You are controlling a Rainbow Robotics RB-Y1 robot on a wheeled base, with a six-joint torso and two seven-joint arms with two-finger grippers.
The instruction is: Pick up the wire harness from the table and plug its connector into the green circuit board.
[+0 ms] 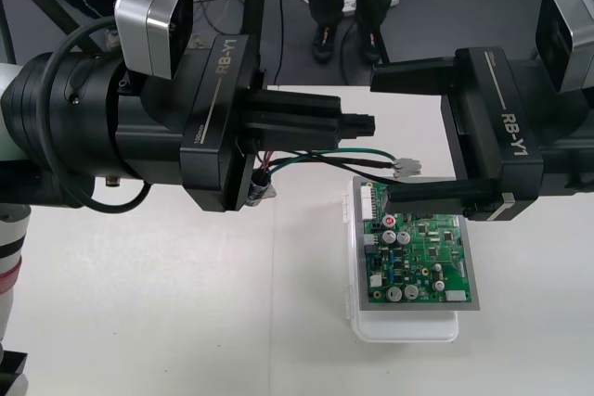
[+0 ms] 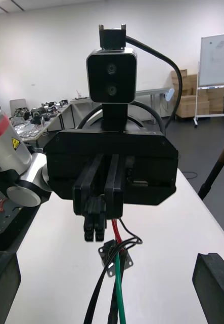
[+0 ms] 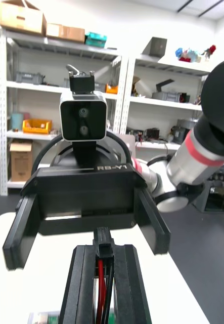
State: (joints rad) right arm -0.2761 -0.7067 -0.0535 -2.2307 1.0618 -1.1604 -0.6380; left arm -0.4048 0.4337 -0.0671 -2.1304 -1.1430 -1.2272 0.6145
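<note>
My left gripper [image 1: 362,124] is shut on the wire harness, with the small black plug [image 3: 103,249] at its fingertips and red and black wires running back between the fingers. In the right wrist view the left gripper [image 2: 94,228] faces me, and the flanged metal socket [image 2: 114,258] hangs just beneath it. Green and black wires [image 1: 334,157] trail from under the left gripper to a small grey end piece [image 1: 406,169] over the far edge of the green circuit board [image 1: 418,257]. My right gripper [image 1: 381,136] stands open, its fingers on either side of the left fingertips.
The board sits on a white base [image 1: 408,326] right of the table's middle. Both arms hang close together above its far end. Bare table lies to the left and at the front. Dark floor with cables runs along the far edge.
</note>
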